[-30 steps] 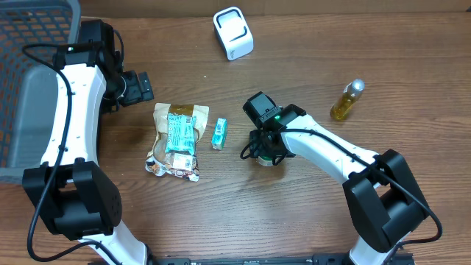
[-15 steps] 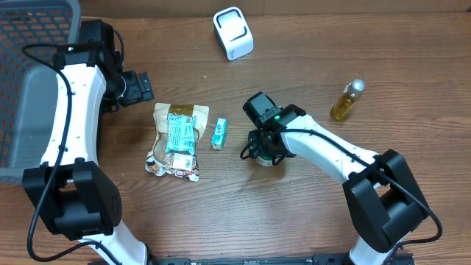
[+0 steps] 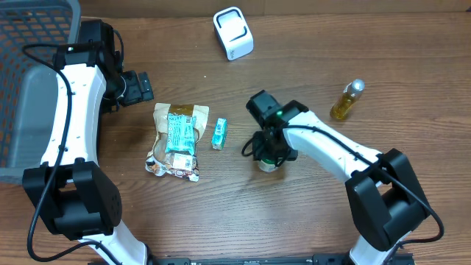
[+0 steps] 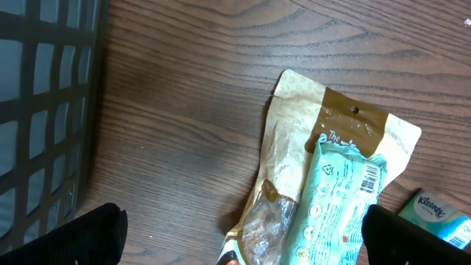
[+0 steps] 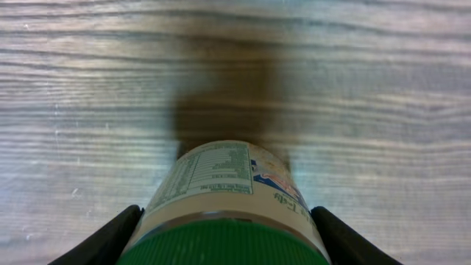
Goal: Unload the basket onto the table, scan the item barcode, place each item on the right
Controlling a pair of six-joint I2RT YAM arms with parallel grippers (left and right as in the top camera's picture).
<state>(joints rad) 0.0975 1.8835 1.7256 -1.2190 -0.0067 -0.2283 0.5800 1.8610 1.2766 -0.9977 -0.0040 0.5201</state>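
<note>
The green-capped jar (image 5: 217,177) stands upright between the fingers of the right gripper (image 5: 227,239), which hug its sides, pinching or not I can't tell; the left gripper (image 4: 246,239), spread wide, sits well apart.

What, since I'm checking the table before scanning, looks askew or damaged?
The brown-and-beige paper pouch lies crumpled at its lower end, with a teal plastic packet stacked on top. No spill shows.
</note>
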